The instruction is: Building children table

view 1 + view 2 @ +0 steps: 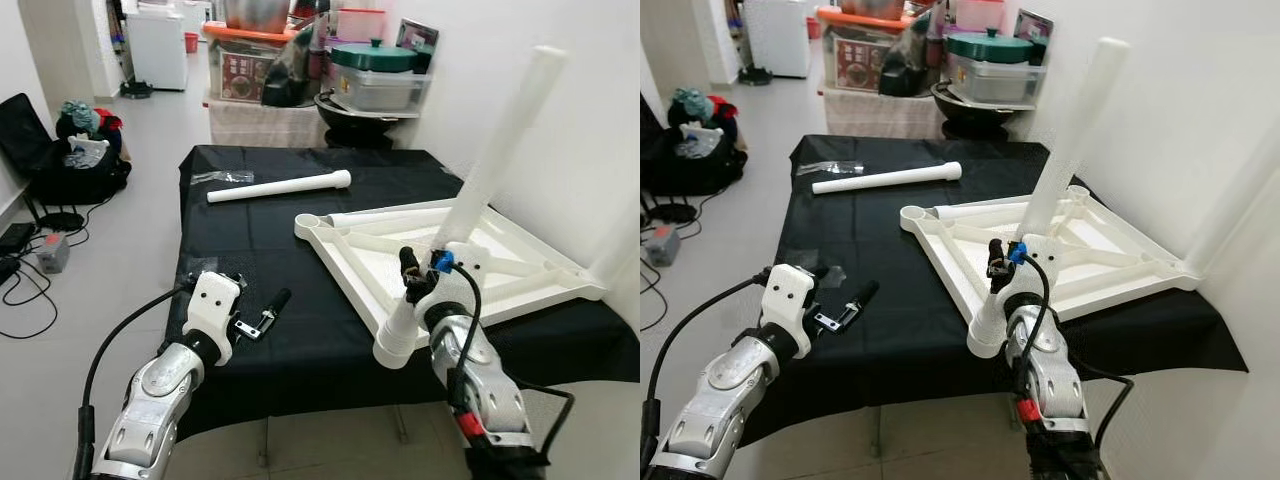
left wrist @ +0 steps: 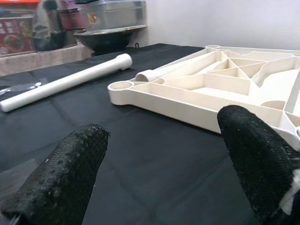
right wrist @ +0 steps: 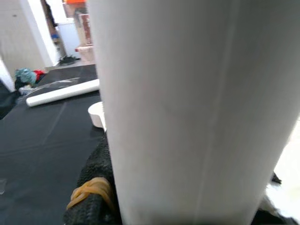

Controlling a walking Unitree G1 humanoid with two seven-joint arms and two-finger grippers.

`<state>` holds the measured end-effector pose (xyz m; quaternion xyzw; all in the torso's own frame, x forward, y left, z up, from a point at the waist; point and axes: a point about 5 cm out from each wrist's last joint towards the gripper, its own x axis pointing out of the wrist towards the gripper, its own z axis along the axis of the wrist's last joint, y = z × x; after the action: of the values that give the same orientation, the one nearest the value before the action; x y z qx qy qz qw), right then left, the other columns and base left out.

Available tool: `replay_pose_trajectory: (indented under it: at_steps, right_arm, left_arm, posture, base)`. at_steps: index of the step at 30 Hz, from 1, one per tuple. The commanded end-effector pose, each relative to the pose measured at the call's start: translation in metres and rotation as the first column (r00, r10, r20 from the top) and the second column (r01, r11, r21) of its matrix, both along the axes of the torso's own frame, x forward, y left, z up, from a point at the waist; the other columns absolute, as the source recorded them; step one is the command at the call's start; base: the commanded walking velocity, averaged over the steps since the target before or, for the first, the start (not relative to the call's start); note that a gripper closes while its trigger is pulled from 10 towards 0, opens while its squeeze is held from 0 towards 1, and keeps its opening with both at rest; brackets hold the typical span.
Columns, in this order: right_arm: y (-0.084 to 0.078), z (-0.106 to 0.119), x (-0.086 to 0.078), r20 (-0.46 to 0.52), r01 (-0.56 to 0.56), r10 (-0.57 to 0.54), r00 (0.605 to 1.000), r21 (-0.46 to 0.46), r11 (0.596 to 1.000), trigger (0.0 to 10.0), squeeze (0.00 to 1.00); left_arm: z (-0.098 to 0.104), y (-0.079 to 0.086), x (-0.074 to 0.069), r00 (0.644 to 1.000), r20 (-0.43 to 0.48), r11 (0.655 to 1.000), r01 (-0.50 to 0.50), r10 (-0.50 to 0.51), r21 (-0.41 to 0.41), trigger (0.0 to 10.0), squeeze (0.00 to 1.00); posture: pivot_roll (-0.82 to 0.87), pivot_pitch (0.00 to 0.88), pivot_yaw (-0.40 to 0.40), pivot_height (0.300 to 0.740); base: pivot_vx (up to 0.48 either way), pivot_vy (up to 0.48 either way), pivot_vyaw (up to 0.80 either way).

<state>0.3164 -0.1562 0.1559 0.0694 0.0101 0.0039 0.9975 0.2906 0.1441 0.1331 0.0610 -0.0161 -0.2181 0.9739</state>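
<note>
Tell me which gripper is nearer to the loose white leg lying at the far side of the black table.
Left. The left gripper hovers open over the table's near edge, with the loose leg straight beyond it. The right gripper is off to the right, shut on another leg at the upturned tabletop.

The right gripper [image 1: 418,278] is gripping a white leg [image 1: 470,210] slanting up over the upturned tabletop [image 1: 370,262] lying on the black cloth [image 1: 280,240]. The left gripper [image 1: 262,315] is hovering over the cloth's near edge, fingers apart. Another leg [image 1: 279,187] is lying farther back.
</note>
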Motion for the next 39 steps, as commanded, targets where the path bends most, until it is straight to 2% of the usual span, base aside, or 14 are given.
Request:
replay_pose_trajectory:
  at_steps: [1,10,11,13,14,16,17,19,21,23,26,37,38,39]
  right_arm:
    - [-0.002,-0.041,-0.007,-0.196,0.002,-0.004,0.981,-0.011,1.000,10.0,0.00]
    - [-0.003,-0.038,-0.005,-0.180,0.003,0.001,0.984,0.022,1.000,10.0,0.00]
    - [0.010,-0.026,-0.009,-0.083,-0.203,0.208,0.975,0.070,0.977,10.0,0.00]
    - [0.016,-0.022,-0.011,-0.046,-0.293,0.297,0.954,0.073,0.953,10.0,0.00]
    - [0.028,-0.014,-0.020,0.009,-0.498,0.499,0.867,0.075,0.864,10.0,0.00]
    - [0.030,-0.013,-0.022,0.019,-0.537,0.537,0.843,0.077,0.840,10.0,0.00]
    - [0.038,-0.006,-0.029,0.036,-0.657,0.656,0.754,0.032,0.753,10.0,0.00]
    - [0.038,-0.006,-0.029,0.036,-0.657,0.656,0.754,0.032,0.753,10.0,0.00]
    - [0.049,0.001,-0.040,0.041,-0.803,0.803,0.594,-0.016,0.595,10.0,0.00]
    - [0.052,0.003,-0.041,0.039,-0.842,0.842,0.538,-0.024,0.539,10.0,0.00]
    - [0.054,0.002,-0.038,0.027,-0.863,0.863,0.504,-0.031,0.504,10.0,0.00]
    - [0.052,-0.003,-0.027,0.020,-0.861,0.861,0.508,-0.015,0.508,10.0,0.00]
    - [0.050,-0.006,-0.016,0.020,-0.805,0.805,0.593,-0.007,0.593,10.0,0.00]
    - [0.041,-0.010,-0.002,0.005,-0.668,0.668,0.744,-0.001,0.744,10.0,0.00]
  left_arm:
    - [-0.001,-0.006,0.000,1.000,-0.003,1.000,0.020,-0.020,0.000,10.0,0.00]
    - [0.000,-0.006,0.002,1.000,0.003,1.000,0.020,-0.020,0.001,10.0,0.00]
    - [-0.001,-0.008,0.002,1.000,0.004,1.000,0.022,-0.022,-0.003,10.0,0.00]
    - [-0.001,-0.009,0.002,1.000,0.003,1.000,0.024,-0.024,-0.004,10.0,0.00]
    - [-0.002,-0.010,0.001,1.000,0.001,0.999,0.031,-0.031,-0.005,10.0,0.00]
    - [-0.002,-0.011,0.000,0.999,0.000,0.999,0.033,-0.033,-0.006,10.0,0.00]
    - [-0.002,-0.010,0.001,0.999,0.000,0.999,0.034,-0.034,0.000,10.0,0.00]
    - [-0.002,-0.010,0.001,0.999,0.000,0.999,0.034,-0.034,0.000,10.0,0.00]
    - [0.000,-0.008,0.003,1.000,0.003,0.999,0.031,-0.031,0.004,10.0,0.00]
    - [0.001,-0.008,0.004,1.000,0.006,1.000,0.031,-0.031,0.005,10.0,0.00]
    - [0.001,-0.009,0.003,1.000,0.007,1.000,0.030,-0.030,0.002,10.0,0.00]
    - [-0.001,-0.009,0.000,1.000,0.004,1.000,0.026,-0.026,0.000,10.0,0.00]
    - [-0.001,-0.006,-0.001,1.000,0.003,1.000,0.017,-0.017,0.004,10.0,0.00]
    - [-0.001,-0.004,-0.001,1.000,0.002,1.000,0.009,-0.009,0.007,10.0,0.00]
  posture:
    - [0.01,0.000,-0.084,0.740]
    - [0.01,0.000,-0.091,0.740]
    - [0.01,0.000,-0.086,0.740]
    - [0.01,0.000,-0.086,0.740]
    - [0.01,0.000,-0.084,0.740]
    - [0.01,0.000,-0.084,0.740]
    - [0.02,0.000,-0.086,0.740]
    - [0.02,0.000,-0.086,0.740]
    - [0.02,0.000,-0.091,0.740]
    - [0.02,0.000,-0.091,0.740]
    - [0.03,0.000,-0.096,0.740]
    - [0.05,0.000,-0.109,0.740]
    - [0.05,0.000,-0.112,0.740]
    - [0.04,0.000,-0.111,0.740]
  base:
    - [0.000,0.000,0.00]
    - [0.000,0.000,0.00]
    - [0.000,0.000,0.00]
    - [0.000,0.000,0.00]
    - [0.000,0.000,0.00]
    - [0.000,0.000,0.00]
    - [0.000,0.000,0.00]
    - [0.000,0.000,0.00]
    - [0.000,0.000,0.00]
    - [0.000,0.000,0.00]
    - [0.000,0.000,0.00]
    - [0.000,0.000,0.00]
    - [0.000,0.000,0.00]
    - [0.000,0.000,0.00]
